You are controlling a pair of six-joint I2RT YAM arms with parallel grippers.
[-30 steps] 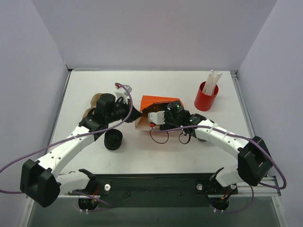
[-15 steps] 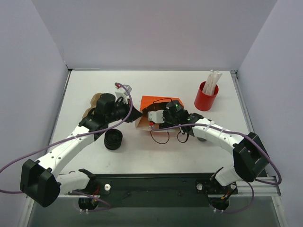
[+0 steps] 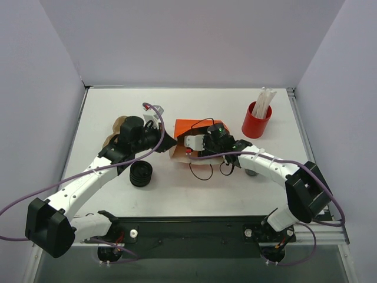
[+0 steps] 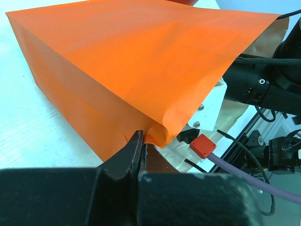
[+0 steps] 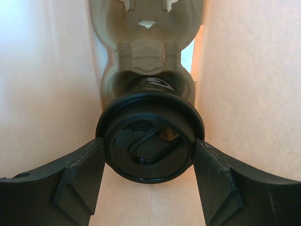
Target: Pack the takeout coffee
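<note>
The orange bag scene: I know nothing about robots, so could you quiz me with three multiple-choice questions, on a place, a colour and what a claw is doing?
1. Where is the takeout coffee? A inside the orange paper bag, between the right gripper's fingers; B on top of that bag; C behind that bag.
2. What colour is the straw cup? A blue; B red; C green.
3. The left gripper is: A wide open; B shut on nothing; C shut on the bag's edge.
Answers: 1 A, the right wrist view shows its black lid between the fingers with bag paper all round. 2 B, the top view shows it red. 3 C, the left wrist view shows its fingers pinching orange paper.
</note>
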